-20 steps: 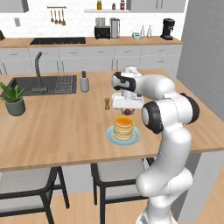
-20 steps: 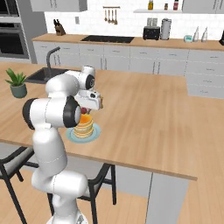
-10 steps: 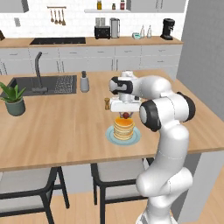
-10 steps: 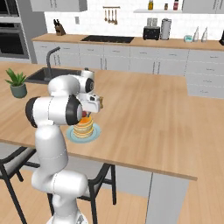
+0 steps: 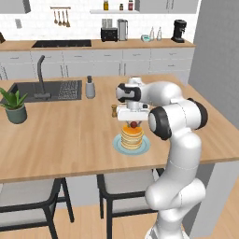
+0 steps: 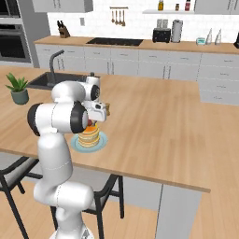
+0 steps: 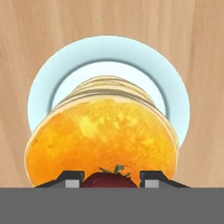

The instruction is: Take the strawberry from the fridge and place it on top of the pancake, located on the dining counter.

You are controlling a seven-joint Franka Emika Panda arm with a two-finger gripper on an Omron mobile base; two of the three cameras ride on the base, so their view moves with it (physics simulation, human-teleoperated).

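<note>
The pancake [image 5: 132, 136] stack sits on a pale blue plate [image 5: 117, 145] on the dining counter [image 5: 70, 135], close to its near edge. My gripper [image 5: 134, 122] points straight down over the stack and is shut on the strawberry [image 5: 134, 124], which hangs just above the top pancake. In the hand view the strawberry [image 7: 109, 179] shows between the two fingertips [image 7: 74, 178], with the pancake [image 7: 103, 135] directly beneath and the plate [image 7: 43, 87] ringing it. From the right base view the pancake [image 6: 88, 137] and the strawberry [image 6: 89, 124] sit partly behind my arm.
A small brown pepper mill [image 5: 114, 110] stands just behind the plate. Farther left are a grey dispenser bottle [image 5: 90, 87], the inset sink [image 5: 28, 91] with its tap, and a potted plant [image 5: 15, 106]. Chairs [image 5: 28, 196] tuck under the near edge.
The gripper has come down with the strawberry, from a little above the stack to just over the top pancake. The plate and pancake have not moved.
</note>
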